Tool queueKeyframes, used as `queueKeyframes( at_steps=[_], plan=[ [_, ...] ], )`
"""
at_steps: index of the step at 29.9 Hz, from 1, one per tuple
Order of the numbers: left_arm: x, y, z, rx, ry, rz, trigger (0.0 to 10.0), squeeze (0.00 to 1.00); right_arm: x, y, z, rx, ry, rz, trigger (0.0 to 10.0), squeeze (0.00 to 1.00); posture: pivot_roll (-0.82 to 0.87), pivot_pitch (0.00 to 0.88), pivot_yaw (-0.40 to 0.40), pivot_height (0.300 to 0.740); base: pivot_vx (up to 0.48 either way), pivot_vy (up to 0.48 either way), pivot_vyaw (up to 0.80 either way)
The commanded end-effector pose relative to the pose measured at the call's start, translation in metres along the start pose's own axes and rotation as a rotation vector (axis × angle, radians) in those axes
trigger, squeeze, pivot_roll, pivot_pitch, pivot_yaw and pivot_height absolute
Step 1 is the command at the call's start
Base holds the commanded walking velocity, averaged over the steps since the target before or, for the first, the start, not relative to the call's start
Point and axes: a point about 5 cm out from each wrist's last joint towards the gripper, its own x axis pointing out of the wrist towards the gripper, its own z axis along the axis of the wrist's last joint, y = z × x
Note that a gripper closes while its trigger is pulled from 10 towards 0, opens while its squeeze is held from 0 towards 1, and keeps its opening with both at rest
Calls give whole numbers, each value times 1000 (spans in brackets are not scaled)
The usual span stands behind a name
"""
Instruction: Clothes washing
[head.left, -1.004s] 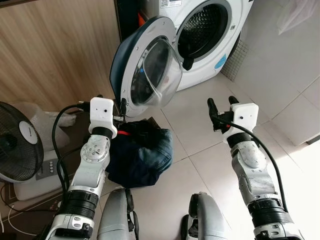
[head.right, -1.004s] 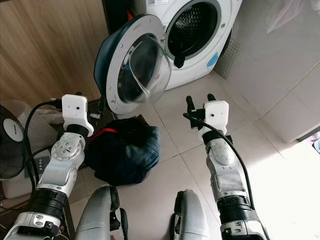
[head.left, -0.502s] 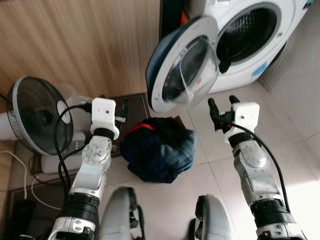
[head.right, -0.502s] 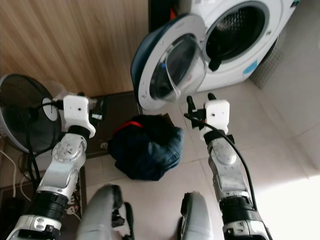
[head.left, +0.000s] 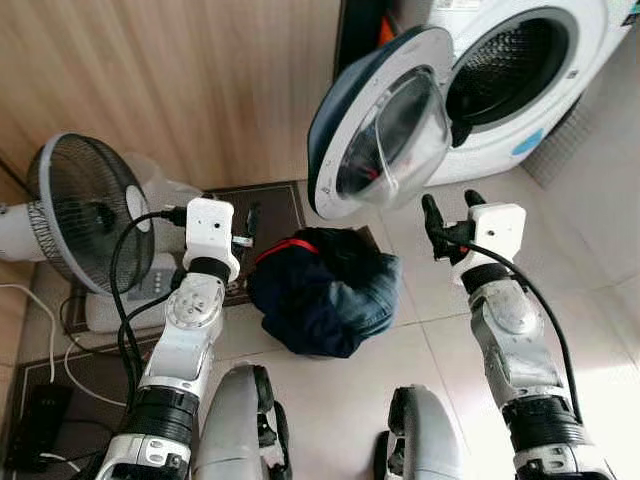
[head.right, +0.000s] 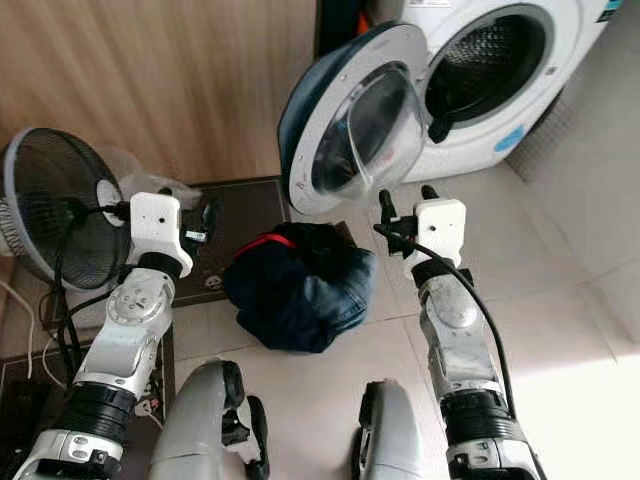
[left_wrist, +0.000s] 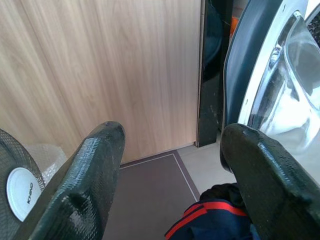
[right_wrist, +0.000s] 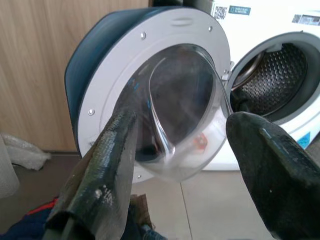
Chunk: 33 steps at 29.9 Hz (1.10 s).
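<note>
Clothes (head.left: 325, 290), one dark blue bundle with a red stripe, lie on the tiled floor (head.left: 330, 400) below the open door (head.left: 380, 125) of the one washing machine (head.left: 520, 70), and sit more centred than a second ago because the camera has swung, bringing the one fan (head.left: 75, 210) fully into sight. Both arms reach forward at the same height as before, left gripper (left_wrist: 172, 165) just beside the bundle near the brown mat (head.left: 270, 205), right gripper (right_wrist: 182, 155) facing the door, each with fingers spread apart and empty.

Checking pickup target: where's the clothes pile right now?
In the left eye view the dark clothes pile lies on the floor between the two arms, just below the open washer door, nearer the left gripper.
</note>
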Motion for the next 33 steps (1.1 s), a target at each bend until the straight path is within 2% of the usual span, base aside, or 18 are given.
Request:
queueKeyframes(
  at_steps=[1, 7, 11, 20, 23, 27, 33],
  plan=[
    [-3, 1, -2, 1, 12, -9, 10000, 0, -2, -7, -5, 17, 29, -39, 10000, 0, 115, 286, -28, 612, 0, 0, 0],
    [-3, 8, 7, -46, -60, 72, 10000, 0, -3, -6, -3, 27, 4, -35, 10000, 0, 112, 290, -34, 612, 0, 0, 0],
    [-1, 2, 6, -22, -38, 19, 10000, 0, -4, -5, -3, 42, 4, -37, 10000, 0, 113, 291, -33, 612, 0, 0, 0],
    [0, 2, 3, -3, -17, 24, 10000, 0, -3, -3, -4, 40, 7, -31, 10000, 0, 116, 290, -25, 612, 0, 0, 0],
    [0, 5, 1, 69, 0, 43, 10000, 0, -3, -3, -4, 39, 9, -30, 10000, 0, 118, 290, -23, 612, 0, 0, 0],
    [1, 15, -4, 22, 45, 113, 10000, 0, -3, -2, -4, 37, 10, -27, 10000, 0, 116, 291, -21, 612, 0, -429, 0],
    [1, 16, -5, 33, 49, 110, 10000, 0, -4, -2, -6, 36, 17, -21, 10000, 0, 118, 292, -22, 612, 132, -153, 0]
  ],
)
